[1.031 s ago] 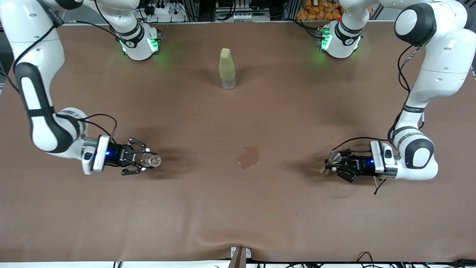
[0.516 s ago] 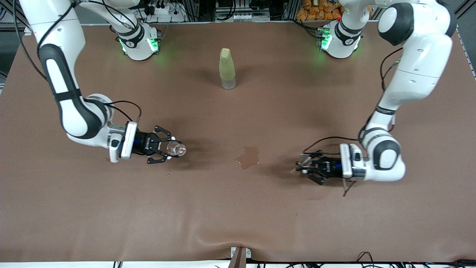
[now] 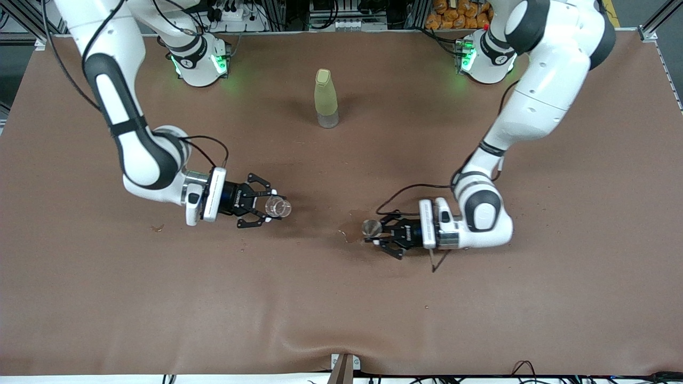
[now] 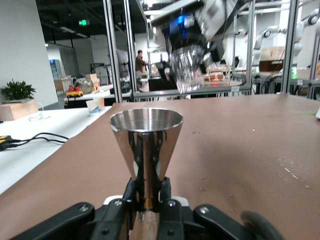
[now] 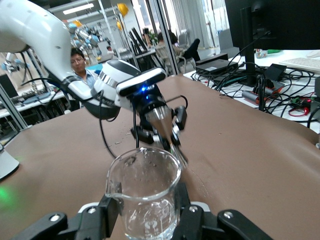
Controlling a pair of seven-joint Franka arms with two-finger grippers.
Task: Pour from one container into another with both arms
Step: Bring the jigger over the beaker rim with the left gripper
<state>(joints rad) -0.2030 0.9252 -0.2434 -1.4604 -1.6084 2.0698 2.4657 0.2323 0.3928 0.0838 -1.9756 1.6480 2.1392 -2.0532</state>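
My right gripper (image 3: 268, 207) is shut on the tiny clear glass cup (image 3: 278, 207), over the brown cloth on the right arm's side of the middle. The cup (image 5: 145, 195) stands upright between that gripper's fingers (image 5: 100, 220) in the right wrist view. My left gripper (image 3: 380, 233) is shut on the narrow waist of the steel jigger (image 3: 371, 228), beside the wet stain (image 3: 348, 233). In the left wrist view the jigger (image 4: 146, 140) stands upright with its open cone up, held by the left gripper (image 4: 147, 195). Cup and jigger face each other, apart.
A tall pale yellow-green bottle (image 3: 326, 98) stands upright at the middle of the table, farther from the front camera than both grippers. A small scrap (image 3: 157, 228) lies on the cloth near the right arm. A bracket (image 3: 344, 367) sits at the table's front edge.
Both arms have swung in toward the table's middle, bringing cup and jigger much closer together. The jigger is now at the wet stain. Both grips are unchanged.
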